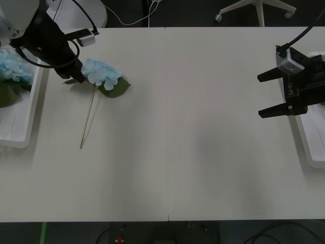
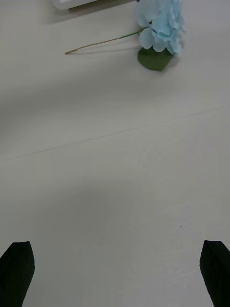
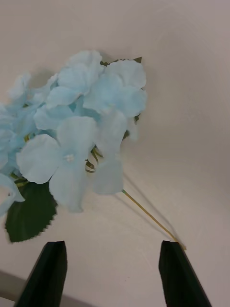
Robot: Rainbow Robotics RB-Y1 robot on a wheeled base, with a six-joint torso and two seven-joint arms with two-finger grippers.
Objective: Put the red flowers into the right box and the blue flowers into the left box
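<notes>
One of the blue flowers (image 1: 103, 73) lies on the table with its tan stem (image 1: 89, 119) pointing toward the front edge. My left gripper (image 1: 76, 76) stands open right beside its head, on the left. In the left wrist view the pale petals (image 3: 81, 129) spread just beyond the open gripper (image 3: 112, 252), and nothing is between the fingers. Another blue flower (image 1: 12, 71) rests in the left box (image 1: 18, 133). My right gripper (image 1: 260, 95) hovers open and empty beside the right box (image 1: 311, 147). The red flowers are out of view.
The right wrist view looks across bare table from the open right gripper (image 2: 115, 268) to the lying blue flower (image 2: 160, 24) and a corner of the left box (image 2: 81, 4). A table seam (image 1: 167, 122) runs front to back. Chair legs (image 1: 256, 10) stand behind the table.
</notes>
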